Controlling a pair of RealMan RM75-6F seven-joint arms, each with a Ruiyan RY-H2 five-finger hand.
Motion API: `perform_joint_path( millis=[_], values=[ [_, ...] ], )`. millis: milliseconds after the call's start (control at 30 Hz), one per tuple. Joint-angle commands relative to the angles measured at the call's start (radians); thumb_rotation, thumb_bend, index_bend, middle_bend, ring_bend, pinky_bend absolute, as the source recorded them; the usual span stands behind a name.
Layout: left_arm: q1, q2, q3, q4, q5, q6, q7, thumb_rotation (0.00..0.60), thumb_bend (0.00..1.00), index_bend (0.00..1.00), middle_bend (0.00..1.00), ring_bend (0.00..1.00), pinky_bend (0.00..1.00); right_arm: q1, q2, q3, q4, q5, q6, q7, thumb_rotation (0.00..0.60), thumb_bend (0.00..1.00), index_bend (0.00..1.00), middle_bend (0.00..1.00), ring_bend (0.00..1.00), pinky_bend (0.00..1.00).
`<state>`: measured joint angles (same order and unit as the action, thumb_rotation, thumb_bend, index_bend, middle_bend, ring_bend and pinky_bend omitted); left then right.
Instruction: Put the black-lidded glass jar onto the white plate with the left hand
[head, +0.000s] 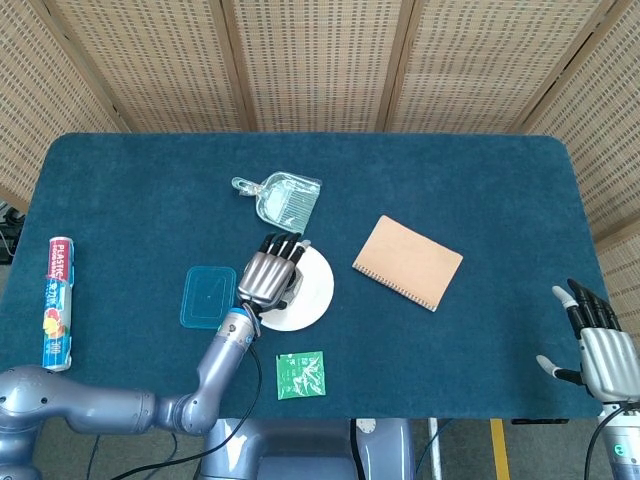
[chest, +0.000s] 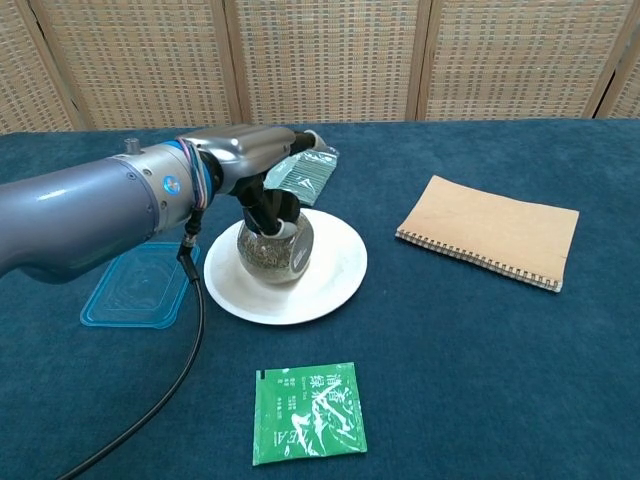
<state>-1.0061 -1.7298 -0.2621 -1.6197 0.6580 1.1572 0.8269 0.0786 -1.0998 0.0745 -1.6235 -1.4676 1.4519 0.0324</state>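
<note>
Left robot hand (chest: 262, 165), centre-left of the chest frame, draped over the black-lidded round glass jar (chest: 275, 250), fingers loosened yet touching. Jar resting on the round white plate (chest: 335, 272). Best spread wide, then lift straight up, avoiding tipping.

Bright, even light — soft shadows, both views sharp, faint sheen on the metal arm (chest: 90, 215).

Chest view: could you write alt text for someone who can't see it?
A robot's left hand is over a glass jar standing on a white plate on a blue-clothed table. Nearby lie a tan spiral notebook, a green packet and a clear blue lid.
</note>
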Motion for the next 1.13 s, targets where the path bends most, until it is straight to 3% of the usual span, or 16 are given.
perform_joint_path(
  millis=[33,267,433,500,800,1133],
  values=[
    [0.021,0.03,-0.001,-0.027,0.061,0.011,-0.051,0.6,0.3,0.0,0.0,0.0,0.0,-0.001,0.0,-0.001,-0.001,-0.001,0.001,-0.003,0.6,0.03,0.09,0.0,0.0,0.08],
    [0.092,0.118,0.03,-0.141,0.168,0.088,-0.112,0.6,0.3,0.0,0.0,0.0,0.0,0.0,-0.005,-0.003,-0.001,-0.006,0.004,-0.018,0.6,0.03,0.09,0.0,0.0,0.08],
    [0.213,0.227,0.124,-0.273,0.287,0.21,-0.158,0.6,0.3,0.0,0.0,0.0,0.0,-0.002,-0.01,-0.004,-0.002,-0.01,0.011,-0.032,0.6,0.03,0.09,0.0,0.0,0.08],
    [0.281,0.283,0.185,-0.317,0.343,0.273,-0.172,0.6,0.3,0.0,0.0,0.0,0.0,-0.003,-0.013,-0.005,-0.003,-0.012,0.013,-0.041,0.6,0.03,0.09,0.0,0.0,0.08],
    [0.475,0.414,0.361,-0.35,0.512,0.446,-0.198,0.6,0.3,0.0,0.0,0.0,0.0,-0.007,-0.022,-0.006,-0.006,-0.021,0.03,-0.07,0.6,0.03,0.09,0.0,0.0,0.08],
    [0.656,0.485,0.498,-0.308,0.661,0.557,-0.261,0.6,0.3,0.0,0.0,0.0,0.0,-0.014,-0.032,-0.006,-0.003,-0.039,0.059,-0.095,0.6,0.03,0.09,0.0,0.0,0.08]
  ],
)
